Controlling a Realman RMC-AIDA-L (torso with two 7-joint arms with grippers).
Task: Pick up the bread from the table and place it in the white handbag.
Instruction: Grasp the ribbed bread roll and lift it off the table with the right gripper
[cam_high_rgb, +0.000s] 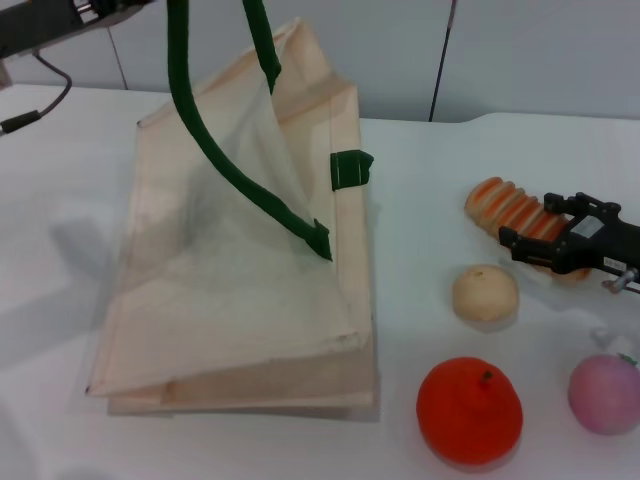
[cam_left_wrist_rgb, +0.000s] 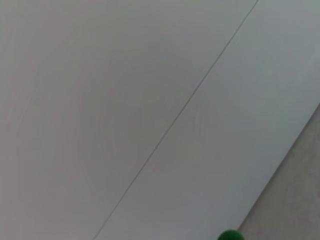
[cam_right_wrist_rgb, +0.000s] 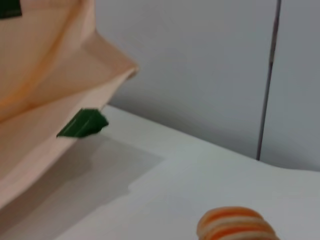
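Note:
The bread (cam_high_rgb: 503, 204), a striped orange and cream loaf, lies on the white table (cam_high_rgb: 425, 210) at the right. My right gripper (cam_high_rgb: 545, 222) is open over the loaf's middle, one black finger (cam_high_rgb: 568, 204) on its far side and the other over its near edge. The loaf's end also shows in the right wrist view (cam_right_wrist_rgb: 235, 226). The white handbag (cam_high_rgb: 230, 290) lies at the centre left. Its upper side is pulled up by a dark green strap (cam_high_rgb: 215, 150) that runs out of the top of the head view. My left gripper is out of view.
A small round beige bun (cam_high_rgb: 485, 293) sits just in front of the bread. An orange (cam_high_rgb: 470, 410) and a pink-purple fruit (cam_high_rgb: 605, 393) lie near the front right. A wall stands behind the table. A cable (cam_high_rgb: 40, 110) lies at the far left.

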